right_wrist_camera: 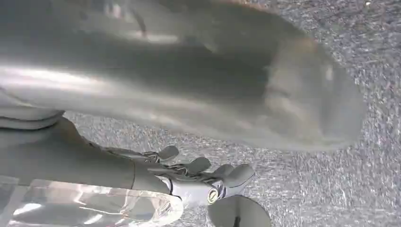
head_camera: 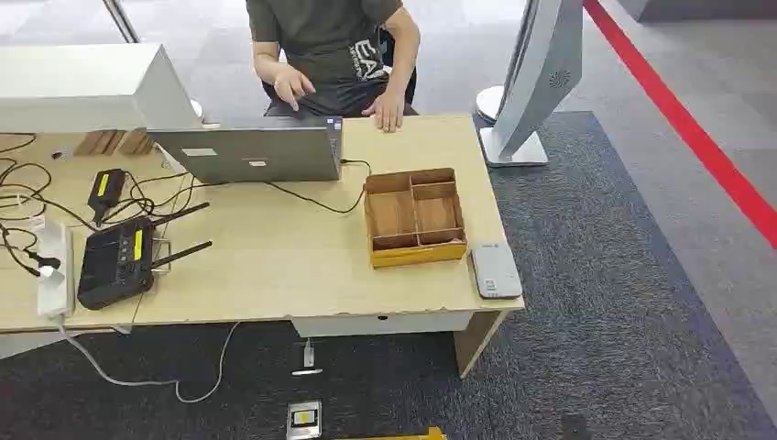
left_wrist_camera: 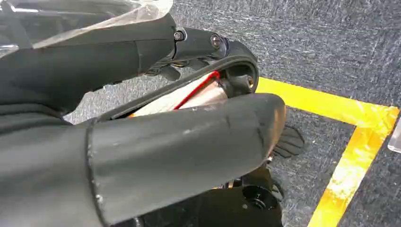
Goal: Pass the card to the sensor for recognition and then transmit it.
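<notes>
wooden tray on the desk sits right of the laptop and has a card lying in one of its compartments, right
Not quite. In the head view the wooden tray does sit right of the laptop on the desk, but its compartments hold nothing; no card lies in them. The grey flat device lies beside it near the desk corner.

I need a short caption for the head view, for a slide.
Wooden desk with divided wooden tray, grey card sensor, silver laptop; a person sits behind.
</notes>
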Robot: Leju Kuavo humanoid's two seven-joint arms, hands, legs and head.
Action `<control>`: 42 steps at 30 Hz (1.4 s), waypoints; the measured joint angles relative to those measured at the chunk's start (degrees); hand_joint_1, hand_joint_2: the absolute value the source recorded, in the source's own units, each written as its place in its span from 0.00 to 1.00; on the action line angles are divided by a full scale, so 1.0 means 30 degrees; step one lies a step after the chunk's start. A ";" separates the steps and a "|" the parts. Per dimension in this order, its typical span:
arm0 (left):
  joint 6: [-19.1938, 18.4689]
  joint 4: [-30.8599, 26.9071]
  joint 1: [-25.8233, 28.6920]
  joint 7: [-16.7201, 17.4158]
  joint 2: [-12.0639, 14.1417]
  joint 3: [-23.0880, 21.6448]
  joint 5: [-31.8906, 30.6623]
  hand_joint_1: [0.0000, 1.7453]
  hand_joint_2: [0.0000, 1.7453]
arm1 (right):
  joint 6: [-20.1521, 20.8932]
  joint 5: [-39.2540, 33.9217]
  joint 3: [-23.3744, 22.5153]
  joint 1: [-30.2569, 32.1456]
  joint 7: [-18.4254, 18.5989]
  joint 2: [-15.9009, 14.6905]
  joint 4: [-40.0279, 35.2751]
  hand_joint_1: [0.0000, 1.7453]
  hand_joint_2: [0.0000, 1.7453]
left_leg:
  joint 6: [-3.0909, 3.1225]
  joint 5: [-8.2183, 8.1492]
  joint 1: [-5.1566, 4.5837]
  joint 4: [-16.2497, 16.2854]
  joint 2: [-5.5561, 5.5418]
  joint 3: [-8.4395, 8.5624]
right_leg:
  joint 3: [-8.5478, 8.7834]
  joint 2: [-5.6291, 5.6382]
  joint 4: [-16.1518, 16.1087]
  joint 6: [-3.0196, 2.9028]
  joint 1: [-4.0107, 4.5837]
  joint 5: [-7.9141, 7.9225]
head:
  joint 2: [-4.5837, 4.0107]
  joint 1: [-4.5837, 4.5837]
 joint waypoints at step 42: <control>-0.1494 0.0029 -0.0126 0.0197 0.0444 0.0153 -0.0904 0.00 0.00 | 0.2384 -0.5360 -0.0763 -0.1686 0.2914 -1.0230 -1.4478 0.00 0.00 | 0.0079 0.0095 -0.0130 -0.0001 -0.0005 -0.0070 | -0.0056 0.0001 0.0081 0.0082 -0.0171 0.0075 | 0.0000 -0.0051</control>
